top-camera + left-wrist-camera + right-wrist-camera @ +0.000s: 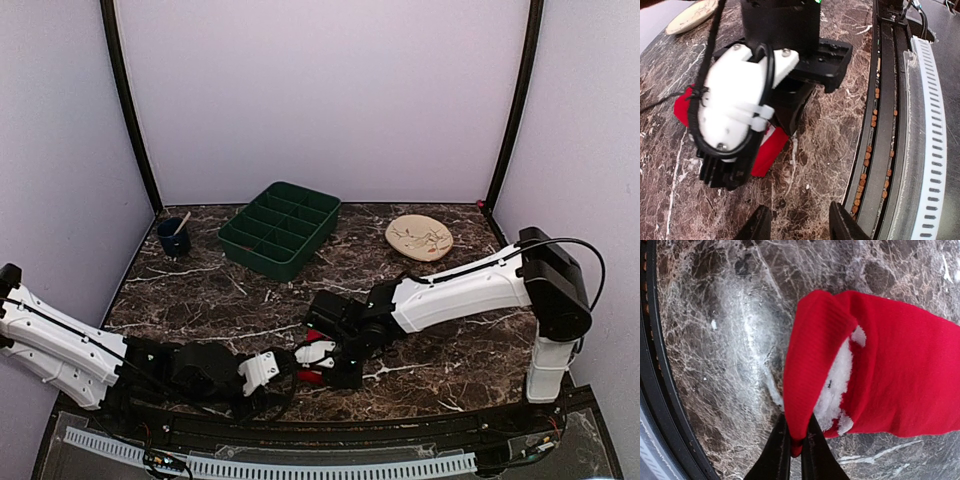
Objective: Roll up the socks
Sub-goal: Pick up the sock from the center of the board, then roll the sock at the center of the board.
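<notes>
Right gripper [795,452]: closed, fingers [777,455] pinching a folded edge of the socks [900,375] at the fingertips. The socks lie on the marble table [715,340] directly under and ahead of this gripper. Left gripper [800,226]: open, fingers apart with bare marble between them, holding nothing, just short of the socks. Obstruction: the right gripper's white and black body stands straight ahead of the left gripper and covers most of the red fabric, which shows only at either side beneath it. A black rail [890,125] along the table edge runs just beside the left gripper. A green tray [280,228], a dark blue cup [172,238] with a stick in it and a pale plate [419,238] stand well apart from both grippers, towards the far side of the table. Orientation: the pinched fold rises from the right gripper's fingertips, and the long axis of the socks runs sideways, off the right edge of the right wrist view. Markings: fuzzy white patches [840,380] show inside the fold; whether they are lining or print cannot be told.
</notes>
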Robot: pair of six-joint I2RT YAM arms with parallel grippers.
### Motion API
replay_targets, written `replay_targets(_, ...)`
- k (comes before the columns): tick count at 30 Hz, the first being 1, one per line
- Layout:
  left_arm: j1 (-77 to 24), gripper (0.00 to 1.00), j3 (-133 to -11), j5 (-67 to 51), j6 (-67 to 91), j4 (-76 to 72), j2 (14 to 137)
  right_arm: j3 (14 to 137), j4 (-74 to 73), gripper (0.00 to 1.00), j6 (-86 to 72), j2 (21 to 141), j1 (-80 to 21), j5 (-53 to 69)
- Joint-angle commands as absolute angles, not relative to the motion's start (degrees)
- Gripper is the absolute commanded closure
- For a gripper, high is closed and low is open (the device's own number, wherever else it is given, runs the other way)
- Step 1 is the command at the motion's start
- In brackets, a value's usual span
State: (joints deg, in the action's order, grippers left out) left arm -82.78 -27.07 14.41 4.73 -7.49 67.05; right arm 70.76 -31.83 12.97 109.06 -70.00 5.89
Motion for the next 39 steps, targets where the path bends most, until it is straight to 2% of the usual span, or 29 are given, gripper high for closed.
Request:
replay_targets(1, -83.0, 0.58, -29.6, 12.8, 1.7, -7.5, 70.5, 73.9, -35.2, 0.91, 12.8, 110.8, -68.7, 11.9)
replay_targets(12, -83.0, 0.52, -31.0, 17.3, -5.2, -9.5, 76.4, 78.2, -40.1, 0.91, 13.1, 113.8, -66.6, 19.9)
replay_targets(39, -82.3, 0.53, -34.6, 21.4, -19.7, -16.6, 89.7, 81.4, -44.0, 0.91, 14.6, 116.4, -65.2, 27.6)
